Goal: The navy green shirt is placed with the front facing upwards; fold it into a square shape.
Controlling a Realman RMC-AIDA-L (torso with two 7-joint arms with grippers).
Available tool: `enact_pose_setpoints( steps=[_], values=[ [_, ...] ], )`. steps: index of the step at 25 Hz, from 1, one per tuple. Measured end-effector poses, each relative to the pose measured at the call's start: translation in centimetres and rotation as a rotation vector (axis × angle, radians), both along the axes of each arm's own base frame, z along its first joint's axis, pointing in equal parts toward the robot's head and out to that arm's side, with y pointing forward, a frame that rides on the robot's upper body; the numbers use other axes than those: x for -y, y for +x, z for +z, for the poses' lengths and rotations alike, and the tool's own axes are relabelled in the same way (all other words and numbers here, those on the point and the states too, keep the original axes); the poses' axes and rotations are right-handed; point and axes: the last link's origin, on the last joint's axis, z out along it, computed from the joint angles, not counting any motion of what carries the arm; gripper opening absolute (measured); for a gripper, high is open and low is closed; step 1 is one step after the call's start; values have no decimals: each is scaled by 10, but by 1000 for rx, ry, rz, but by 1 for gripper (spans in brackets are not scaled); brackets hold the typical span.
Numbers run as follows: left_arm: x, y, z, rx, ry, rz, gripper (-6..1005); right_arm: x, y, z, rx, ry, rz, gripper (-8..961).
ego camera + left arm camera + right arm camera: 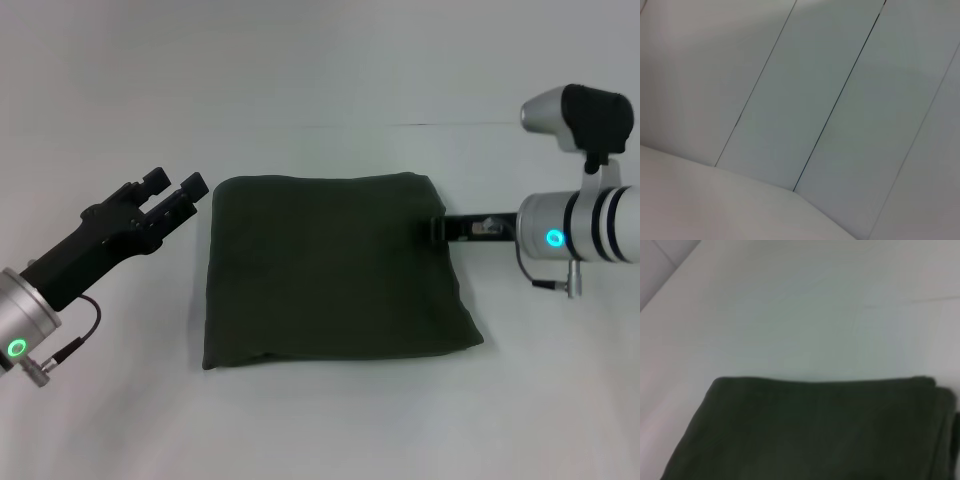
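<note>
One dark olive-green cotton shirt (335, 270) lies folded near-square mid white table (320, 60); right gripper (438, 228) is at its right edge, jaws' state unreadable, so a snagged retreat could drag the layers open, while left gripper (172, 190) sits beside it, open, empty.

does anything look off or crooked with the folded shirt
Slightly. The shirt is folded into a rough square, but its near edge flares wider than the far edge, with the near right corner poking out. The right claw sits at its right edge; the left claw hovers beside it, apart.
</note>
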Motion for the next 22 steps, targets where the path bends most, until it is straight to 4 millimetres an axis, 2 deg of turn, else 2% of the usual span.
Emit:
enact_pose_setpoints(
  steps=[6,9,15,22],
  values=[
    [0,0,0,-1,1,3,716,-10,-12,18,-35,55,44,37],
    [0,-1,0,-2,1,5,717,-13,-23,19,-52,49,69,45],
    [-2,0,0,-2,1,3,716,-17,-31,3,-9,38,77,61],
    [-3,1,0,0,1,2,715,-15,-19,-14,81,39,42,79]
  ],
)
